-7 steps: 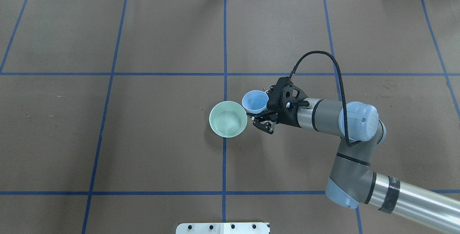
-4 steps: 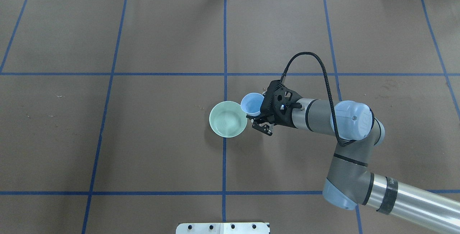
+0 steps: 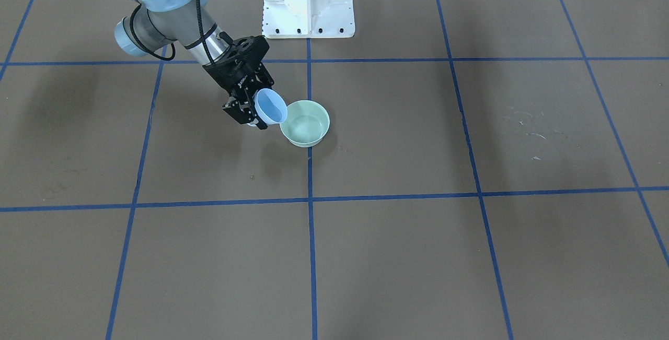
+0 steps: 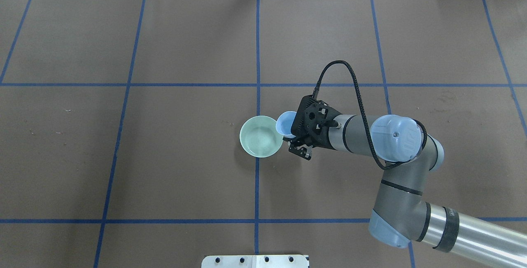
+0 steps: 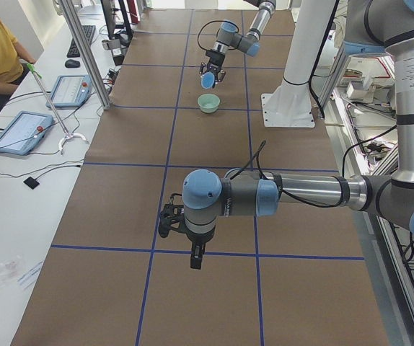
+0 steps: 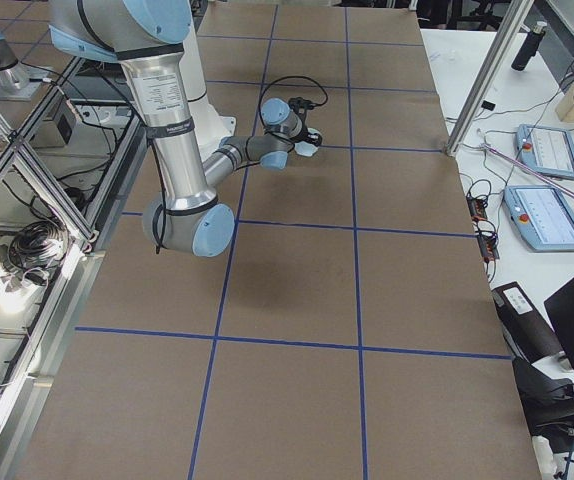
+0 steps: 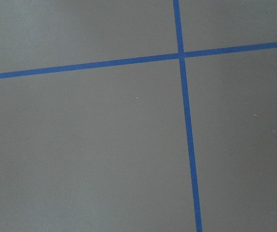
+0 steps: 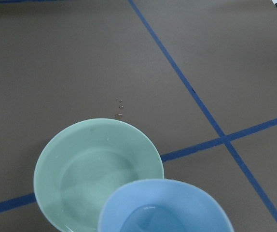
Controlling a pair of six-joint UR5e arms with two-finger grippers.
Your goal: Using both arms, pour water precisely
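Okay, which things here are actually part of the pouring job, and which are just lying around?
In the job:
right gripper, shut on the tilted blue cup
water in that cup
green bowl below its lip

Just lying about:
left arm, over bare table far from both
white pedestal
droplets past the bowl
tablets beside the table

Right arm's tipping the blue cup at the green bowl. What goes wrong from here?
The lip of the blue cup barely clears the near rim of the green bowl, so water may dribble outside; droplets already lie on the table beyond the bowl.
Nothing holds the bowl; the left arm hovers far off, so a nudge from the cup might shift it.
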